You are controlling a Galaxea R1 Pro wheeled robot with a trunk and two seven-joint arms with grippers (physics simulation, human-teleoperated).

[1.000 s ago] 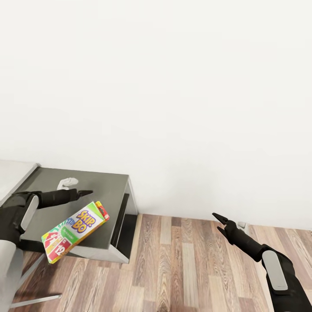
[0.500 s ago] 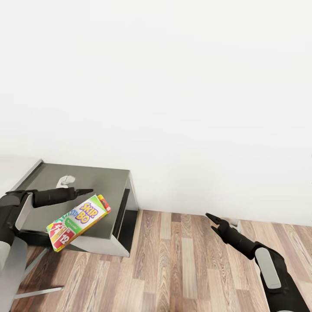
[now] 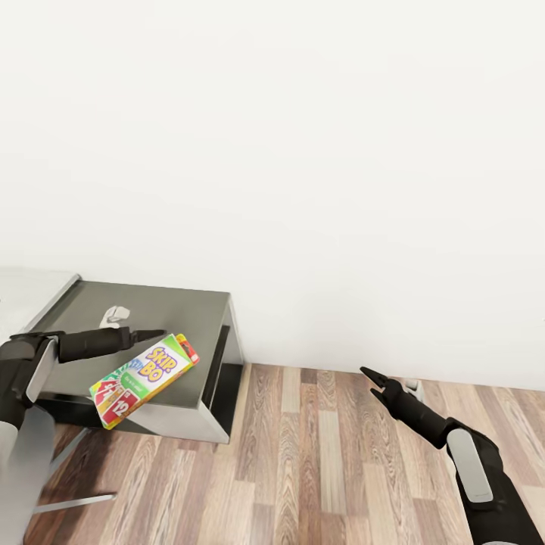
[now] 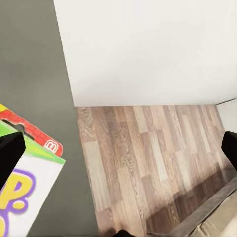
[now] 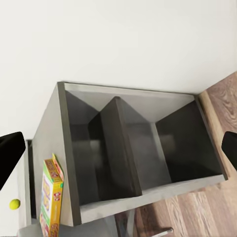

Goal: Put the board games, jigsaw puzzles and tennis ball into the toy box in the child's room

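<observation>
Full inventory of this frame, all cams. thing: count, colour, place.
board game: 1, white and green with red and yellow edges, purple and yellow lettering; over the cabinet's front part at the left gripper; whether it is gripped or lying there, cannot tell.
cabinet: 1, dark grey top, at the wall; right wrist view shows two open dark compartments.
left wrist camera mount: 1, whitish, on the left arm.
tennis ball: 1, yellow-green, beyond the cabinet in the right wrist view.
floor: wood planks.
wall: white.
left gripper: black, just above the game; open or shut, cannot tell.
right gripper: black, over the floor, open and empty.
</observation>
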